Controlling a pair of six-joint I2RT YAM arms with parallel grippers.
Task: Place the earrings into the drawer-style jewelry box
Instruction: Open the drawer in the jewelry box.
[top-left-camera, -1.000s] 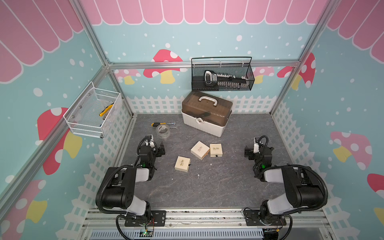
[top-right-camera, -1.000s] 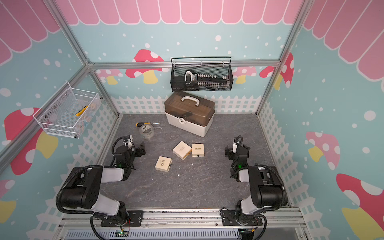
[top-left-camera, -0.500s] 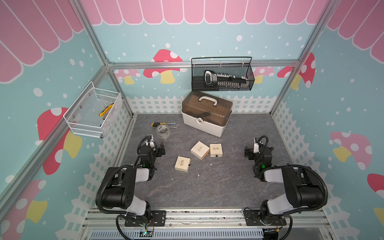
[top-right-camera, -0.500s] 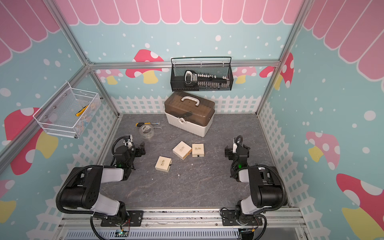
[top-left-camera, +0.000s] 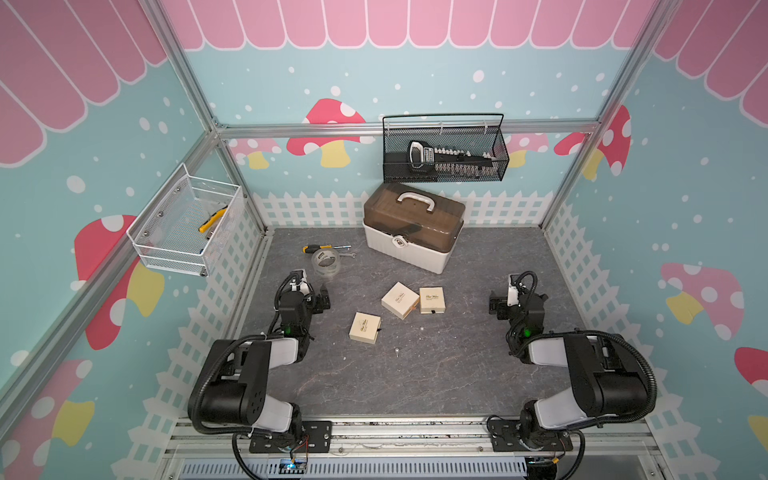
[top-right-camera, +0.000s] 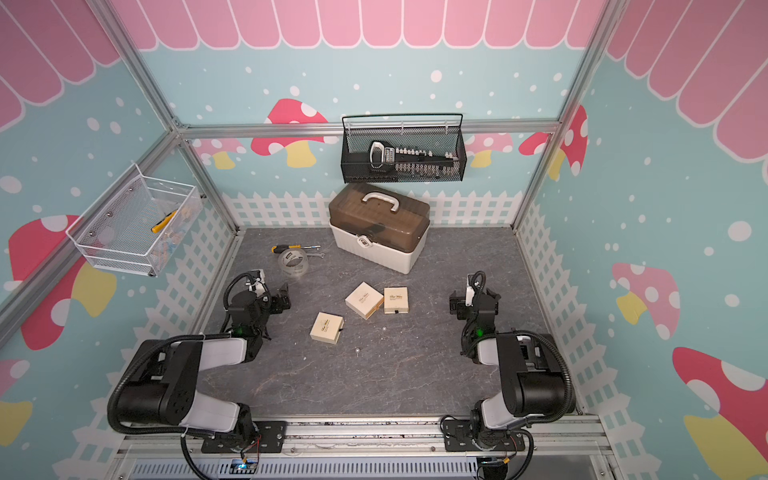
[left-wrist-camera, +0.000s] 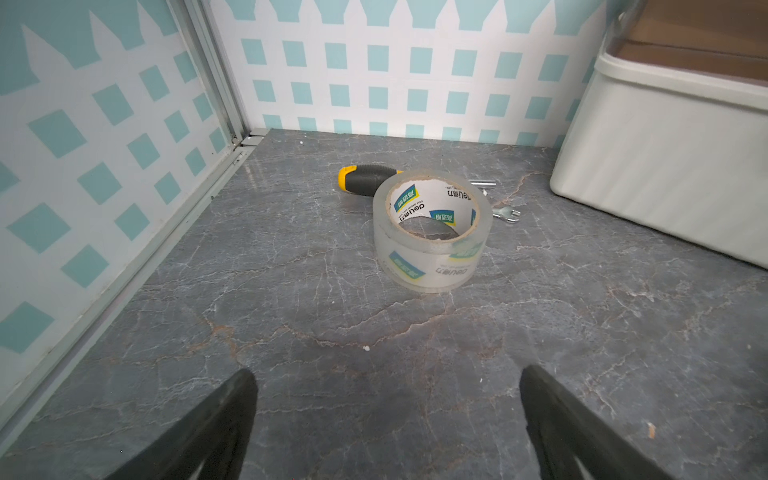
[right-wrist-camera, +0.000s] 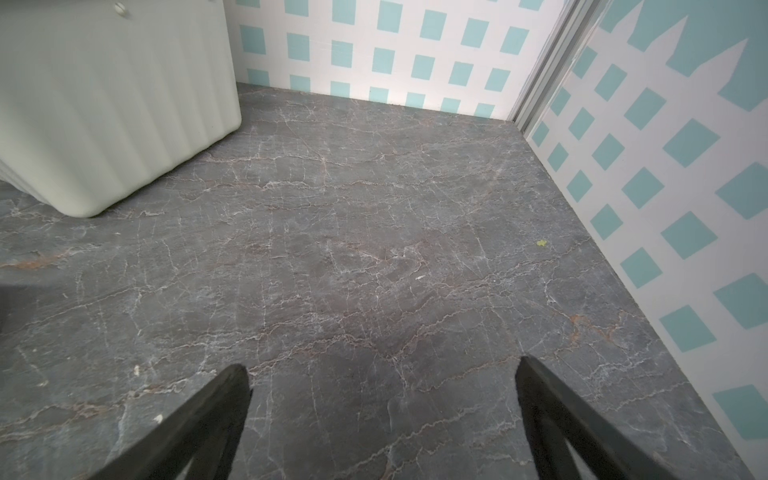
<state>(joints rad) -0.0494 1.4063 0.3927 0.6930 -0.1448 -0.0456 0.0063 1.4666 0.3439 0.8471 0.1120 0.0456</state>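
Earrings are lying loose on the bare grey desk, near its middle. One speck is sitting toward the front edge from the cream boxes, and the other earring is resting just in front of the two boxes that are sitting right beside each other. Neither is in a box yet. Three cream jewelry boxes are waiting between the arms, all seeming shut, with a small dark pull tab or a tan drawer edge showing. I cannot tell which of them is meant. Judging by this layout, the small things are being kept in the central patch so that either arm can be reaching them.

The left fingers are standing wide apart and holding nothing. They are hovering low near the left edge, facing the tape roll and screwdriver toward the far left corner. The right fingers are likewise gaping wide and empty near the right edge, looking at bare desk and one side of the white toolbox. Both arms are sitting folded back at the sides, probably in a rest pose that is leaving the middle unobstructed for the top cameras.

Compared with the earlier frames, nothing is differing: arms, boxes, tape and both specks are staying where they were, and the fingers are remaining equally wide.
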